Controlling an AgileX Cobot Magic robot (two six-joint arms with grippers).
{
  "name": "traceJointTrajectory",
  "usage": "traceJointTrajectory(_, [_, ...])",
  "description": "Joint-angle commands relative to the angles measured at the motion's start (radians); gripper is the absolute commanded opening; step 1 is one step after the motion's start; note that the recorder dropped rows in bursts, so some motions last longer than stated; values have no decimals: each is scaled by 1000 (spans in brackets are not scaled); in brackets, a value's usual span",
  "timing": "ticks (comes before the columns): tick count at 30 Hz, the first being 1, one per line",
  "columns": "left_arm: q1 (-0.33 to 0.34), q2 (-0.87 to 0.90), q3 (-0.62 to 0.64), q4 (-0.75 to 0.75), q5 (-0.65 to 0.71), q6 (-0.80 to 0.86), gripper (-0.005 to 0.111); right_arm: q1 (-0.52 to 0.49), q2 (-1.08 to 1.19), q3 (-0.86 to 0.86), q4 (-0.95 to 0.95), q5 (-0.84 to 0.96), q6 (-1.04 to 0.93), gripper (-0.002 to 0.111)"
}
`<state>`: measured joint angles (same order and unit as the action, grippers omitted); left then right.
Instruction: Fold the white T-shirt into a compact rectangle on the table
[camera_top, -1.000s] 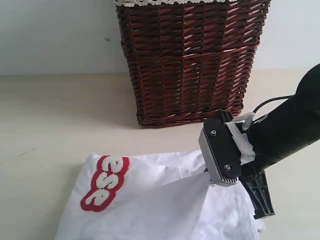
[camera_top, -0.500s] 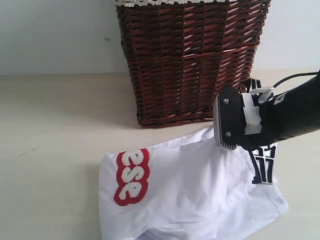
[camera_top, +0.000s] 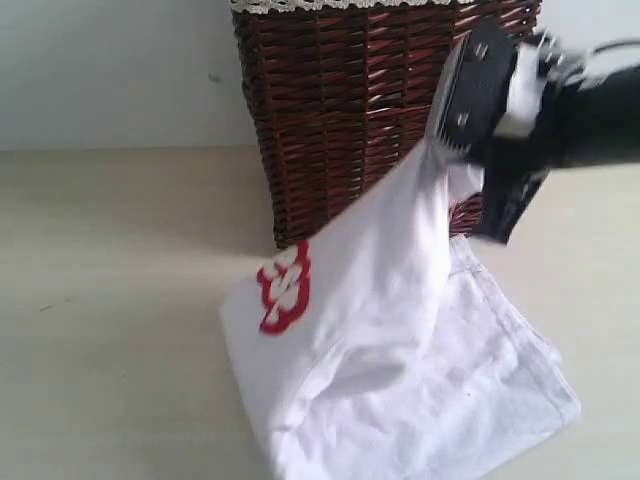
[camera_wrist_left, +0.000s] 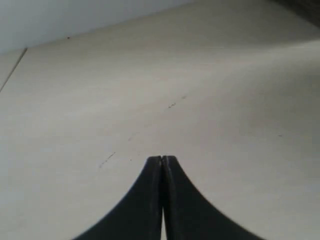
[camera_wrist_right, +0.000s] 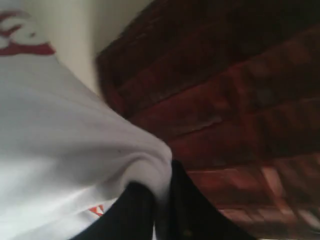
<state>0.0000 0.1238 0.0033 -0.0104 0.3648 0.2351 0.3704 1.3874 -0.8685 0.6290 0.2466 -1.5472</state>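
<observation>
Beige and mostly bare, the table (camera_top: 110, 260) carried the dark wicker basket (camera_top: 340, 130) at its back and, before it, the white T-shirt (camera_top: 420, 380), its lower part bunched on the surface while one edge stood in a taut peak in front of the basket, likely so the cloth could hang open before being laid flat. The right gripper (camera_wrist_right: 159, 192) had its fingers clamped on that peak, red-edged letters (camera_top: 285, 290) crumpled on the slope below; the left gripper (camera_wrist_left: 162, 162) hovered over bare table, fingers pressed together on nothing.

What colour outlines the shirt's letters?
Red, around the letters; the exterior view shows it best.
</observation>
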Motion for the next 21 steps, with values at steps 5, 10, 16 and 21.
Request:
traceJointTrajectory(5, [1, -8, -3, -10, -8, 3, 0, -129, 80, 54, -136, 122, 42, 0])
traceJointTrajectory(10, [1, -8, -3, -10, -8, 3, 0, -127, 127, 159, -167, 121, 59, 0])
traceJointTrajectory(16, [1, -8, -3, -10, -8, 3, 0, -127, 127, 174, -214, 119, 103, 10])
traceJointTrajectory(21, [1, -8, -3, -10, -8, 3, 0, -127, 124, 174, -284, -43, 277, 50])
